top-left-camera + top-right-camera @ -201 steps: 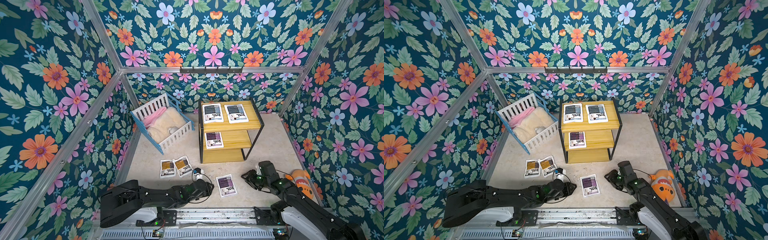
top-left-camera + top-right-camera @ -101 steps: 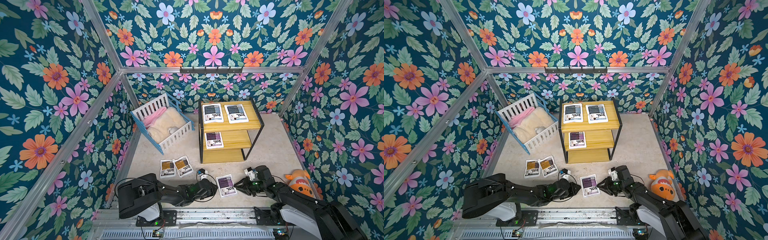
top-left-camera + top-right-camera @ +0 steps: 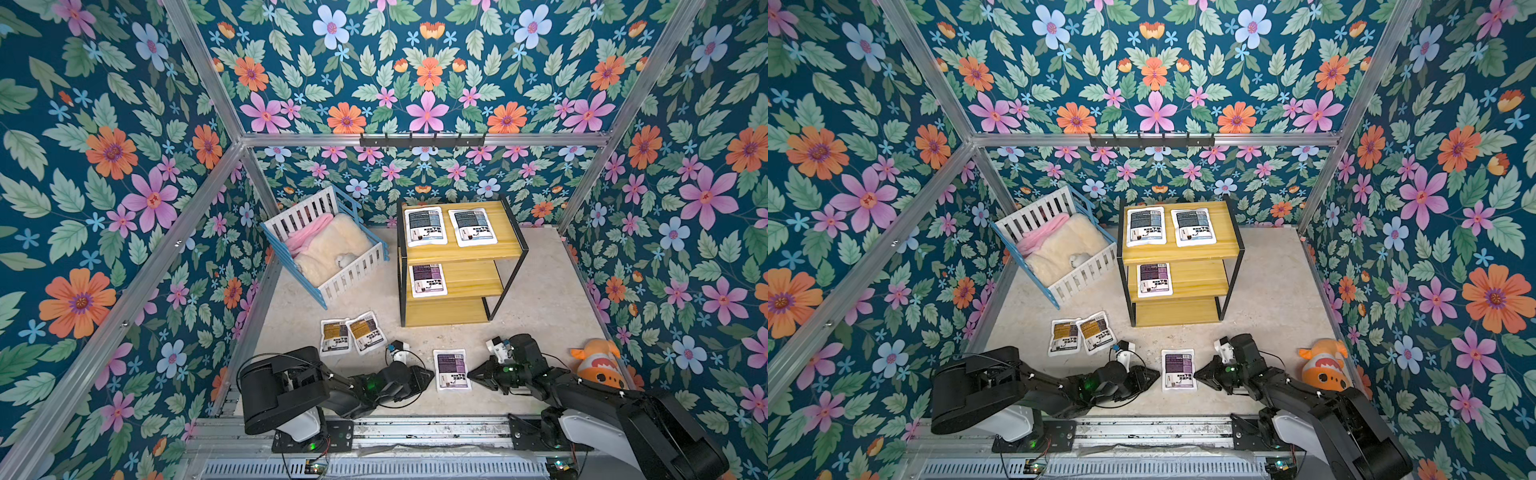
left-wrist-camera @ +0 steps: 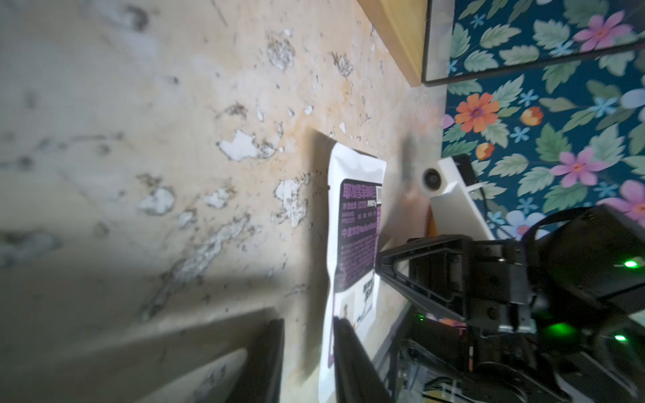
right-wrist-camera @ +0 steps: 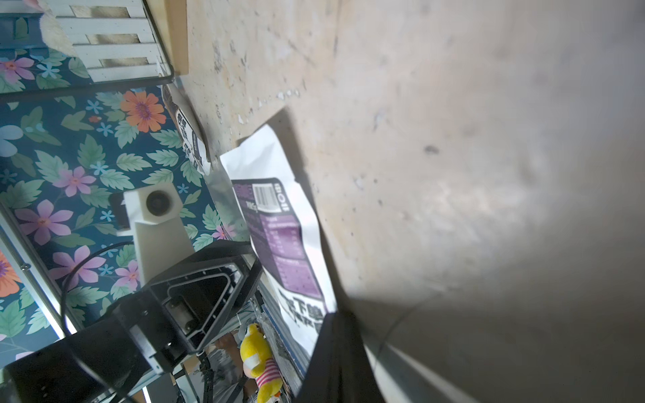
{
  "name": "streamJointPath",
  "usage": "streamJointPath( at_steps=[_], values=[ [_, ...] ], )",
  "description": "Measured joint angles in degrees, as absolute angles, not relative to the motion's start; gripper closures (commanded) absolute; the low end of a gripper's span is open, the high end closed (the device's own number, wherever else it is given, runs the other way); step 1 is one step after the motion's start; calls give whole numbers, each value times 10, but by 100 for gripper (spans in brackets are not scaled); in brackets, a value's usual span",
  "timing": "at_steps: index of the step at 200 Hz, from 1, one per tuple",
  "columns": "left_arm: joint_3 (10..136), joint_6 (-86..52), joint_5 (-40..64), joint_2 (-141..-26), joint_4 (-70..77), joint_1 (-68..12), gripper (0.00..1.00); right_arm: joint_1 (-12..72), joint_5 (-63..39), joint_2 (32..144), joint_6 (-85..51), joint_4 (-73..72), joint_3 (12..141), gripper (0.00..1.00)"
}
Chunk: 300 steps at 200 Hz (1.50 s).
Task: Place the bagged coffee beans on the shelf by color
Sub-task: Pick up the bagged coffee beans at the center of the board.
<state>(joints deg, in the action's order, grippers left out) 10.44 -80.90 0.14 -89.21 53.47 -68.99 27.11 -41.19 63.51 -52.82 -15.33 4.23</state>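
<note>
A purple-labelled white pouch (image 3: pixel 452 370) of flat, slightly glossy plastic lies on the mottled beige stone-look floor (image 3: pixel 540 299), between the two arms and in front of the shelf. It carries a barcode by its top edge and bold black characters under the purple panel. In the right wrist view its film (image 5: pixel 286 251) buckles and casts a shadow.

The black right gripper (image 3: pixel 471 374) has its jaws closed together on the pouch's side edge. The black left gripper (image 4: pixel 307 363) is narrowly parted, with the opposite edge of the pouch lying between its fingers.

The stepped shelf (image 3: pixel 469 252) has ribbed yellow wooden boards in a thin black metal frame. Two blue-grey pouches (image 3: pixel 425 226) lie side by side on its top tier, and one matching purple pouch (image 3: pixel 427 280) lies on the middle tier. Two yellow-brown pouches (image 3: pixel 334 336) sit touching on the floor near the left arm.
</note>
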Motion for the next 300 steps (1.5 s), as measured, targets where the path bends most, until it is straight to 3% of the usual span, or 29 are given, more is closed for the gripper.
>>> streamJointPath(
  at_steps=[54,87,101,120,150,179,198,300],
  values=[
    [66,-897,44,-1068,843,-672,62,273,-431,649,-542,-182,40,100],
    [65,-922,48,-1119,929,-672,53,274,-447,675,-538,-186,49,100],
    [61,-925,49,-1107,921,-671,47,274,-452,689,-537,-190,52,100],
    [66,-914,53,-1060,858,-670,46,273,-461,703,-528,-189,62,100],
    [93,-872,61,-967,712,-663,52,272,-466,715,-517,-189,71,100],
    [102,-843,75,-948,639,-647,61,272,-476,734,-509,-190,80,100],
    [105,-834,86,-950,630,-641,67,272,-479,745,-501,-190,86,100],
    [115,-811,105,-950,620,-635,78,274,-486,778,-482,-192,101,100]
  ],
)
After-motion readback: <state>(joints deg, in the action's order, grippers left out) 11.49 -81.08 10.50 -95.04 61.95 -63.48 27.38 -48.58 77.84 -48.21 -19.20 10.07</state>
